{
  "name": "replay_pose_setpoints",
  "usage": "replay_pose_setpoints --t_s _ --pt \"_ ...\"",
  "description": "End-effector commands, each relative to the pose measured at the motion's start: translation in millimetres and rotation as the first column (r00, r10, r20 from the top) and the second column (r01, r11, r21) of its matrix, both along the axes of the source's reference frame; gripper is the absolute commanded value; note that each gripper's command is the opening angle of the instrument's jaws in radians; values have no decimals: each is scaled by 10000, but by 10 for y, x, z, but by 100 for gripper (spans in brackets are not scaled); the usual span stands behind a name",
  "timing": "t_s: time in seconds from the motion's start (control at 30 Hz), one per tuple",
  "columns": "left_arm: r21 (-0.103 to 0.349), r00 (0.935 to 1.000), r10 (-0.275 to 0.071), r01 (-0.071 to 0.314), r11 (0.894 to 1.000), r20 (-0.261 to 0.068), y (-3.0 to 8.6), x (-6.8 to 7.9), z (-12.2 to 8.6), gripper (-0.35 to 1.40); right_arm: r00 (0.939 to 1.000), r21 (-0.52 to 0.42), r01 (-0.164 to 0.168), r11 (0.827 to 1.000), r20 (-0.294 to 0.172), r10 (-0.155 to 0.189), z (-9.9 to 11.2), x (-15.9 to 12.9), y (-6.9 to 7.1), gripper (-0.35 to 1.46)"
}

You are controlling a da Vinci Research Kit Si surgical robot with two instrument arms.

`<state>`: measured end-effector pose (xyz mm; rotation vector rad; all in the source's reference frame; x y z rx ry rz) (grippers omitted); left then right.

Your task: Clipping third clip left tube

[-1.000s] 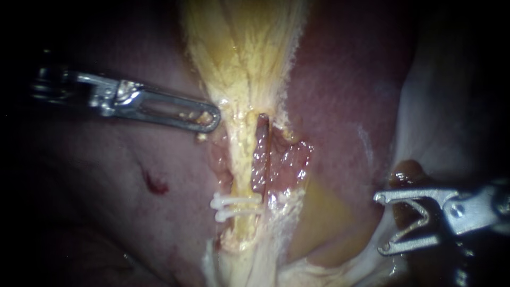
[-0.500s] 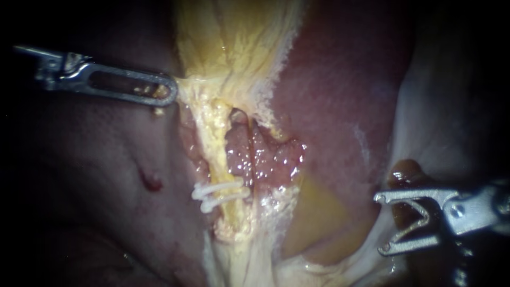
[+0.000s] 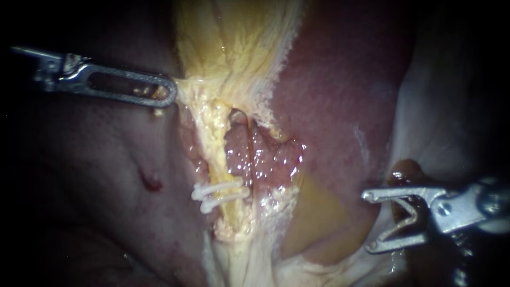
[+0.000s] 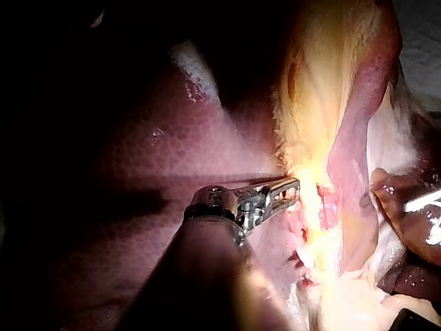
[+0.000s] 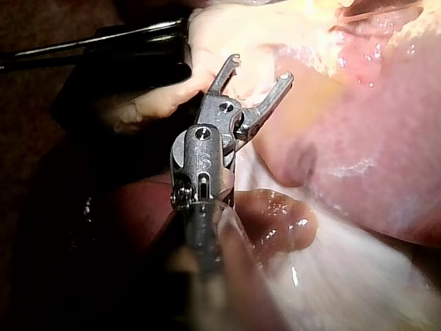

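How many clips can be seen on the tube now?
2. Both white clips sit across the yellowish tube, one just below the other: the upper clip and the lower clip. I cannot tell whether the right instrument holds another between its open jaws.

liver (image 3: 345, 95): dark red, broad | 1 blood spot (image 3: 151, 183) on it | gallbladder (image 3: 234, 48): pale yellow, stringy, above | raw patch (image 3: 265, 159): pink, glistening, centre | brown lump (image 3: 406, 171) by white membrane (image 3: 451, 106)
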<state>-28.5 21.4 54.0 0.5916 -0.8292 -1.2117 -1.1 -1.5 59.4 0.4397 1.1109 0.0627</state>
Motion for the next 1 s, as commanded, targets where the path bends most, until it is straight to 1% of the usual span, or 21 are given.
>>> replay_pose_setpoints --t_s 0.03,0.1,0.27,0.57,0.87,1.0 --pt "-1 10000 0 0 10000 -3 0 0 0 -35 9999 158 -117 9998 -37 117 1 6 0 50" --pt "-2 10000 0 0 10000 -3 0 0 0 -35 9997 389 -260 9989 -25 262 3 17 2 50" --pt "-3 10000 -1 1 10000 -4 0 0 0 -35 9993 531 -386 9978 32 385 10 46 7 50" --pt "-8 10000 -7 7 10000 -9 -1 -1 1 -35 9969 791 -767 9939 -131 779 31 88 19 50" --pt "-15 10000 -12 12 10000 -13 -2 -1 1 -35 9956 869 -897 9922 -179 916 52 122 29 50" --pt "-17 10000 -14 14 10000 -15 -2 -1 1 -35 9956 901 -880 9920 -246 906 60 136 31 50"
